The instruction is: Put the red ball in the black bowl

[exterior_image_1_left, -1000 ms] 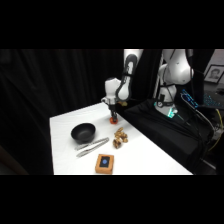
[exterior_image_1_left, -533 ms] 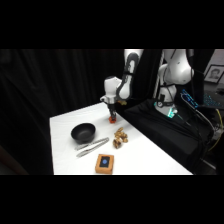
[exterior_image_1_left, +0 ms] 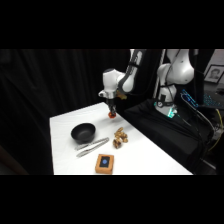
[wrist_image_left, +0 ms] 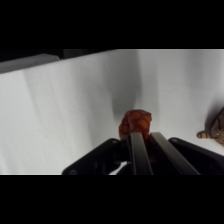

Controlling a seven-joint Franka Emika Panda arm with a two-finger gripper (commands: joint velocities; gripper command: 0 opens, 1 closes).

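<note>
In the side view the small red ball (exterior_image_1_left: 112, 115) sits at the tips of my gripper (exterior_image_1_left: 112, 111), just above the table's far edge. The wrist view shows the red ball (wrist_image_left: 135, 123) pinched between the two fingertips, with its shadow on the white table behind it. The gripper (wrist_image_left: 138, 136) is shut on the ball. The black bowl (exterior_image_1_left: 83, 132) stands on the table to the left of the gripper and nearer the camera, well apart from it. The bowl is out of the wrist view.
Silver tongs (exterior_image_1_left: 92, 146) lie in front of the bowl. A tan lumpy cluster (exterior_image_1_left: 119, 138) sits right of the tongs and shows at the wrist view's right edge (wrist_image_left: 218, 128). An orange-edged square block (exterior_image_1_left: 104, 163) lies near the front edge.
</note>
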